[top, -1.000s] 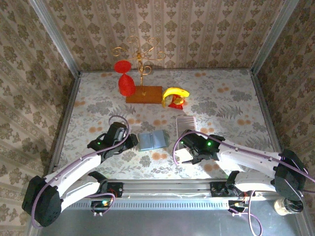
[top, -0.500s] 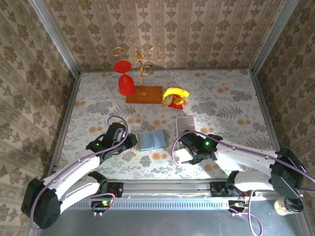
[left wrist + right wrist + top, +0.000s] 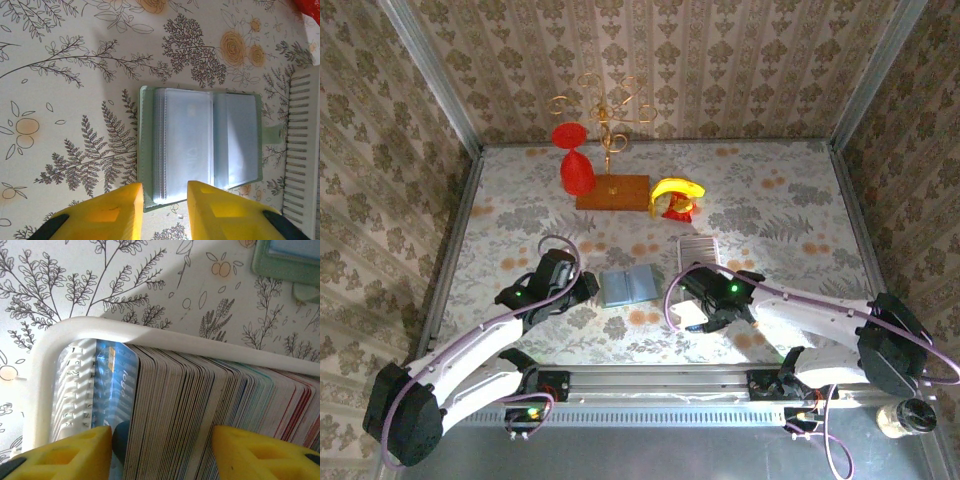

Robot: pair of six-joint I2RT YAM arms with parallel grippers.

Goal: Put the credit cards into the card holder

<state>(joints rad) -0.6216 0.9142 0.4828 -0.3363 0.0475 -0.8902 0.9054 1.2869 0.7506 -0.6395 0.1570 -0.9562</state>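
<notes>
The tray (image 3: pixel 150 335) is packed with cards (image 3: pixel 210 400) on edge, a blue card (image 3: pixel 112 385) at its end; the right tool (image 3: pixel 161 437) stands open astride them, gripping none. The card holder (image 3: pixel 200 145) lies open on the desk (image 3: pixel 75 100), the left tool (image 3: pixel 164 192) part open over its edge.

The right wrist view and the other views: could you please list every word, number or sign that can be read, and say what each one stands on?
Blue card, at the front of the stack in the white tray: white characters run sideways, reading "logo".
Card holder: faint marks on a clear sleeve, not legible.
Top external view: no lettering that can be made out.
</notes>
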